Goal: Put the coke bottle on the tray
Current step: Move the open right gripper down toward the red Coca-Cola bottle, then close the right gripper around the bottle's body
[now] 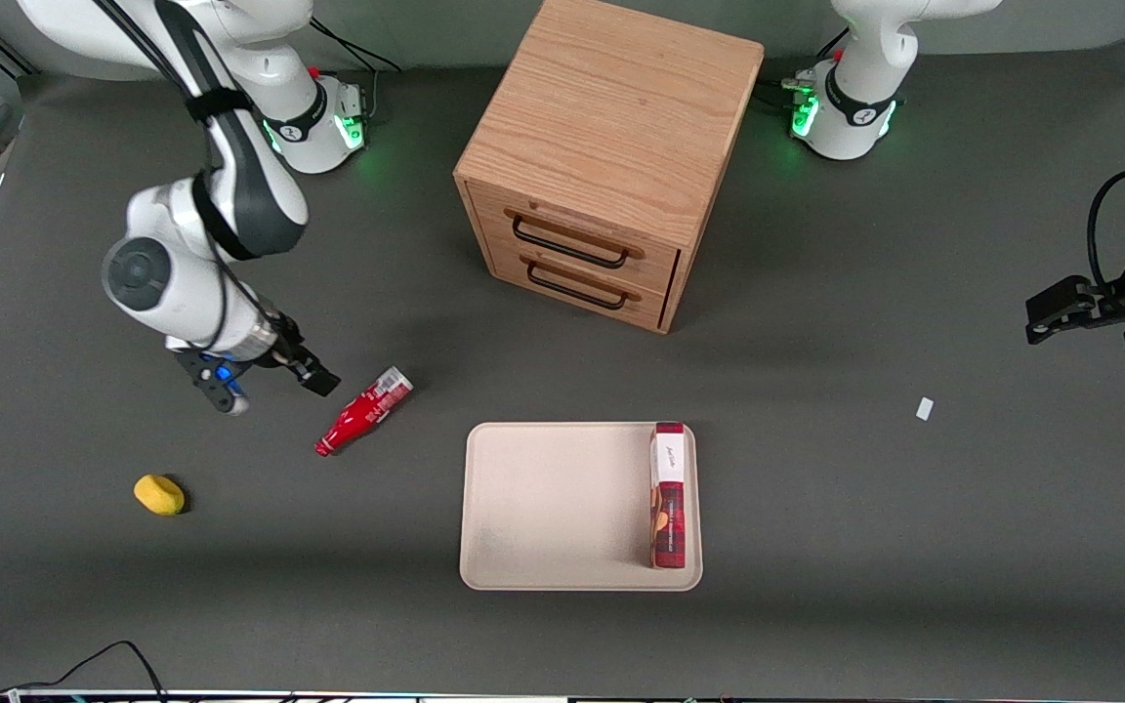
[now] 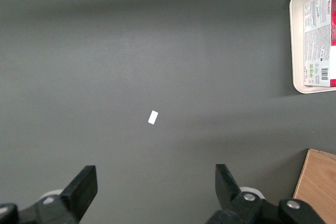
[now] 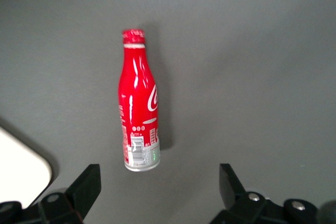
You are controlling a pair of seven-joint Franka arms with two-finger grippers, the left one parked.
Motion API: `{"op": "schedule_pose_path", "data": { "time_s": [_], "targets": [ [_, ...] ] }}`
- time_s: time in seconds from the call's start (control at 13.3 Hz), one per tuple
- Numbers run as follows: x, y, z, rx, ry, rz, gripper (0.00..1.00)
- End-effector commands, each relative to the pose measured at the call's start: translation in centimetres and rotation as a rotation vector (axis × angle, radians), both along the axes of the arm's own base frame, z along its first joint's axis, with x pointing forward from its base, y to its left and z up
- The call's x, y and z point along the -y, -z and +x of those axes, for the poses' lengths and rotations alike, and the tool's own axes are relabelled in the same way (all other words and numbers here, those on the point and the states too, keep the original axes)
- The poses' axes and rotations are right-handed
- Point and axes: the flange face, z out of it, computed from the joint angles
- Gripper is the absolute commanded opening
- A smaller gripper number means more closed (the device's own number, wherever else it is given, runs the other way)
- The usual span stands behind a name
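Note:
The coke bottle [image 1: 365, 410] lies on its side on the dark table, red cap nearer the front camera, silvery base farther from it. In the right wrist view the coke bottle [image 3: 138, 113] lies just ahead of my gripper [image 3: 158, 179], its base close to the line between the open fingers and nearer one of them. My gripper [image 1: 313, 376] is open and empty, beside the bottle toward the working arm's end. The beige tray [image 1: 562, 508] lies flat on the table nearer the front camera than the cabinet; its corner [image 3: 18, 166] shows in the right wrist view.
A red-and-white box [image 1: 669, 493] lies on the tray along its edge toward the parked arm. A wooden two-drawer cabinet [image 1: 602, 156] stands farther back. A yellow object [image 1: 159, 494] lies toward the working arm's end. A small white scrap [image 1: 925, 408] lies toward the parked arm's end.

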Motion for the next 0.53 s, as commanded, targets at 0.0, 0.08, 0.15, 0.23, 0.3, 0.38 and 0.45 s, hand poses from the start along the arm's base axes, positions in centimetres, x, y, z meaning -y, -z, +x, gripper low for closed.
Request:
{"op": "schedule_pose_path", "data": {
  "time_s": [0.0, 0.08, 0.15, 0.23, 0.3, 0.38, 0.45],
  "targets": [
    [-0.6, 3.8, 0.1, 0.025, 0.059, 0.008, 1.0],
    [-1.1, 5.3, 0.0, 0.035, 0.06, 0.011, 1.0],
    [-1.5, 6.7, -0.1, 0.031, 0.062, 0.008, 1.0],
    [-1.5, 7.6, 0.0, 0.038, 0.066, 0.004, 1.0],
    [-1.4, 8.3, 0.1, 0.045, 0.055, -0.003, 1.0],
    [-1.5, 9.0, 0.2, 0.057, 0.045, -0.007, 1.0],
    [-1.5, 10.0, 0.2, 0.063, 0.046, -0.005, 1.0]
  ]
}}
